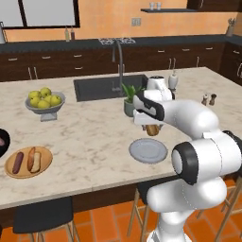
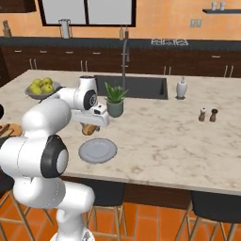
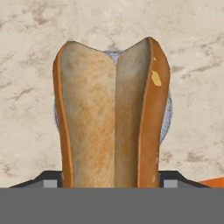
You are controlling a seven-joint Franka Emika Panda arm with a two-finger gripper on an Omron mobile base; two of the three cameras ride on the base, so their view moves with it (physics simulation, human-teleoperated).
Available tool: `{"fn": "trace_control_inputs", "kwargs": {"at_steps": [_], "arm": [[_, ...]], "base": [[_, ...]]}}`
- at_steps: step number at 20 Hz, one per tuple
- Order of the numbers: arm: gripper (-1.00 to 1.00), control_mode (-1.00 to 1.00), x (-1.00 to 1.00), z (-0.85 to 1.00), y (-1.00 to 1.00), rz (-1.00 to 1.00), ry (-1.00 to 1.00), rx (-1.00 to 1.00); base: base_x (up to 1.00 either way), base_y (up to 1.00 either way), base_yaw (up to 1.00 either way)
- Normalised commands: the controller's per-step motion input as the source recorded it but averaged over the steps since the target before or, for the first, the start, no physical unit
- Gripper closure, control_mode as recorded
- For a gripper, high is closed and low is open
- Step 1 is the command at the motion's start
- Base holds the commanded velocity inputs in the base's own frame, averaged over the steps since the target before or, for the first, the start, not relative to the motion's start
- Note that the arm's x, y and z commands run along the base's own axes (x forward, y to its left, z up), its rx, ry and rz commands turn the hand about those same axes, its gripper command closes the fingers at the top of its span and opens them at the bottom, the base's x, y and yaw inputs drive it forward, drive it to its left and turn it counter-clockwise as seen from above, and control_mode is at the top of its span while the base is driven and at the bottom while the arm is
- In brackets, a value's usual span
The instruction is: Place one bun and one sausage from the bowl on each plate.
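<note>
Now, step in hand: carrying the second bun [image 3: 111, 113] to the grey plate [image 1: 148, 150].
Hand: the hand [image 1: 152, 128] is clamped on the bun, finger tips against its two sides in the hand view; it hangs above the far edge of the grey plate.
Bun: held lying flat, split face toward the camera; the plate's pale rim peeks out behind it.
Wooden plate [image 1: 42, 166]: near the table's [image 1: 94, 137] left front edge, already bearing one bun [image 1: 33, 159] and one sausage [image 1: 18, 162] side by side.
Bowl [image 1: 4, 146]: at the far left edge, a pinkish sausage [image 1: 2, 141] apparently left inside.
Next move: judged, lower over the plate's middle, then part the fingers; after that, fetch the last sausage.
</note>
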Motion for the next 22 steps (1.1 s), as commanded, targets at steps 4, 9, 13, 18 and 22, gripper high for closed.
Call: {"fn": "trace_control_inputs", "kwargs": {"at_steps": [4, 9, 13, 18, 22], "arm": [[1.00, -1.00, 0.12, -0.18, 0.00, 0.00, 0.00, 0.00], [1.00, -1.00, -0.03, -0.78, -0.43, 0.05, 0.00, 0.00], [1.00, -1.00, -0.15, -0.63, -0.61, 0.06, 0.00, 0.00], [1.00, -1.00, -0.05, -0.50, -0.19, 0.02, 0.00, 0.00], [1.00, -1.00, 0.00, -0.25, 0.08, 0.00, 0.00, 0.00]], "base": [[0.19, 0.00, 0.00], [0.00, 0.00, 0.00], [0.00, 0.00, 0.00], [0.00, 0.00, 0.00], [0.00, 0.00, 0.00]]}}
